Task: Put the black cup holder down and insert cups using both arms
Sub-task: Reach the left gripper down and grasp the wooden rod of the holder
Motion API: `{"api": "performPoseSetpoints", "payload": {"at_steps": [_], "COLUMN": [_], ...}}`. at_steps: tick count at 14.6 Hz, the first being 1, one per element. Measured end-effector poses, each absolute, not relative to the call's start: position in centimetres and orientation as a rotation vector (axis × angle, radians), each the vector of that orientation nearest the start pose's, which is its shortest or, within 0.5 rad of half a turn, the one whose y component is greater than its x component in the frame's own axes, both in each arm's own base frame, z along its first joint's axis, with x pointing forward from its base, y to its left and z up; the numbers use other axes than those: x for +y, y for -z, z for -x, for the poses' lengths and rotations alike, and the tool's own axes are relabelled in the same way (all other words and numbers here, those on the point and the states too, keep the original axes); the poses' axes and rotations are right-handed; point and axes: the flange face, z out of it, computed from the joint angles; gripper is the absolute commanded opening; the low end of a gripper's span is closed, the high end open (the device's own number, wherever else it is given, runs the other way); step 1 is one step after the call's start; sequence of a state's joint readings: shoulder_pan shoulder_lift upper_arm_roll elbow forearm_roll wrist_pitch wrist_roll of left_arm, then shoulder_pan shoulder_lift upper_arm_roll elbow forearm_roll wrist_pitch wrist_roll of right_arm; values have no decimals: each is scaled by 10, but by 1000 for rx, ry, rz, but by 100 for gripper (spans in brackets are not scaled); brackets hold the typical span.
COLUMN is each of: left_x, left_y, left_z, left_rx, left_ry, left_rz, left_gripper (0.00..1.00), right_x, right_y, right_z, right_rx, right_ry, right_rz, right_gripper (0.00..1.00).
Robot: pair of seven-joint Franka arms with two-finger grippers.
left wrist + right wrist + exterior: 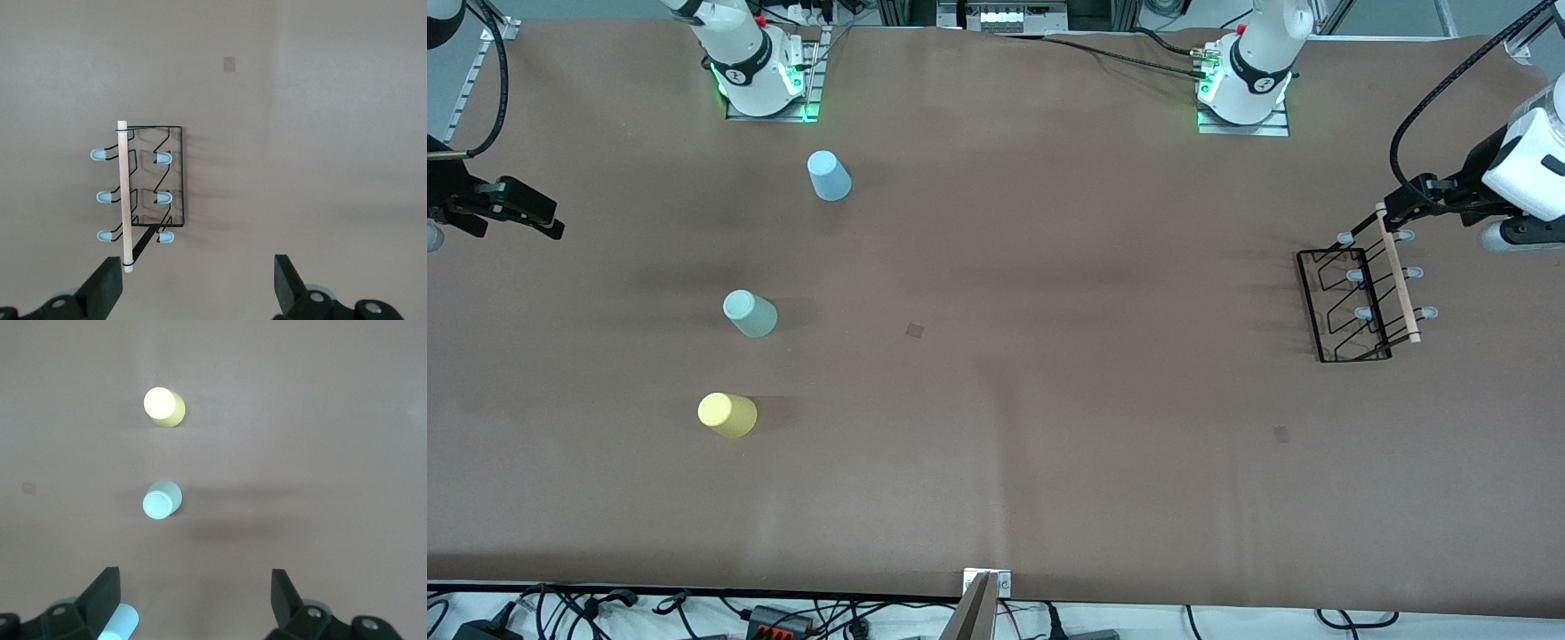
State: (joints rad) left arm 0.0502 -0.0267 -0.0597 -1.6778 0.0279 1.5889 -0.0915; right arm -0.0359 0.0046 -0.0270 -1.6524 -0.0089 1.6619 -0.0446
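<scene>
Black wire cup holder (1352, 307), wooden handle

open table (1049, 400) between cups and black cup holder (1356, 302) | obstacles: blue cup (829, 175), mint cup (750, 313), yellow cup (727, 414), well apart, passable gaps between

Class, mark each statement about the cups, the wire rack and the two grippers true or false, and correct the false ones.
1. The thin black wire cup holder carries a cup. False: its prongs are bare.
2. The yellow plastic cup stands nearest the front camera. True.
3. The left gripper is shut on the rack's wooden rod handle. False: it is open, holding nothing.
4. The right gripper is open. True.
5. The light blue cup stands farthest. True.
</scene>
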Motion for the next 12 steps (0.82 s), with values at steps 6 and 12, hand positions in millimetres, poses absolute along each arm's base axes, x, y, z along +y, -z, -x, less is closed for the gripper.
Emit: {"api": "performPoseSetpoints", "payload": {"at_steps": [6,12], "left_x": [15,82], "left_y": [-554,-486], "left_z": [-565,-593], "left_rx": [-169,-23], "left_ry": [-194,-234], "left_rz": [3101,3132], "left_gripper": [100,100], "right_x": [-36,-36], "right_y": [-591,-591], "right_z": [-561,-561], "right_rx": [28,27], "right_ry": [8,8], "right_rz": [3151,3151], "right_gripper": [100,100]}}
